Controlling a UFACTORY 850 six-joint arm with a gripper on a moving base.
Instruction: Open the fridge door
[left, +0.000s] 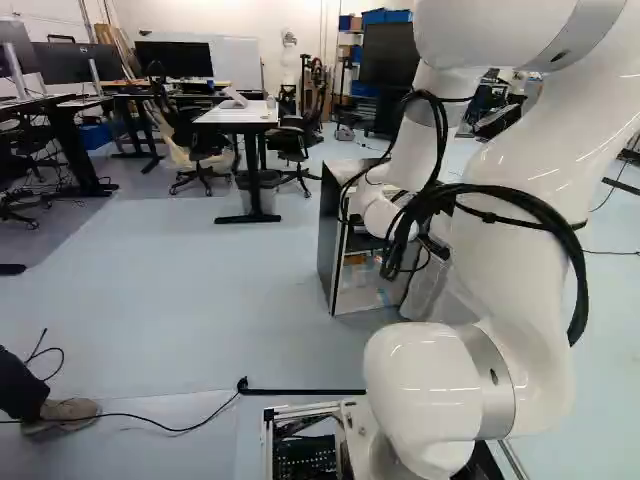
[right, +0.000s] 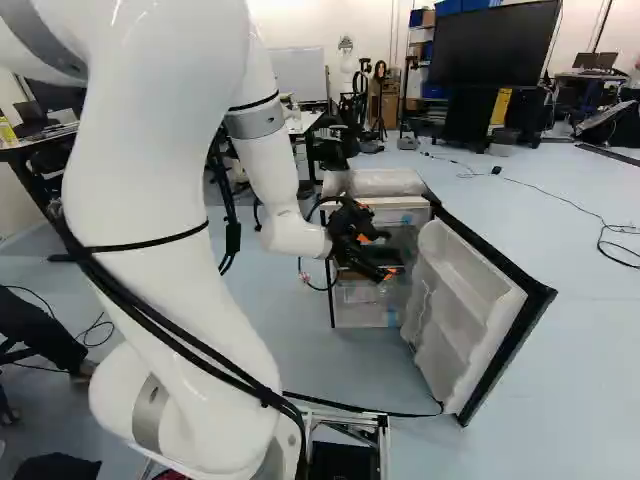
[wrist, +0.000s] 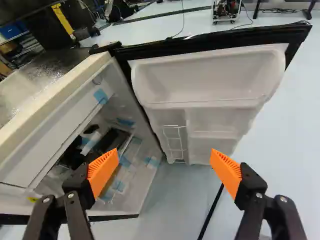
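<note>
Your gripper (wrist: 164, 171) stands wide open, holding nothing. Fridge door (wrist: 207, 117): ahead of it, swung well out from the fridge body (wrist: 55, 102) beside it. Risk: a sideways sweep may snag the door shelf (wrist: 205, 75), pulling the door back. Surface: pale floor (wrist: 285, 135) below, black cable (wrist: 211, 212) across. Room: wheeled cart (wrist: 227, 10) beyond the door.

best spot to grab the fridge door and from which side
Likely the door's free upright edge, away from the fridge: with the door wide open, that narrow edge juts out. Come at it edge-on, one finger per face; the inside's bulky shelves look awkward to pinch.
</note>
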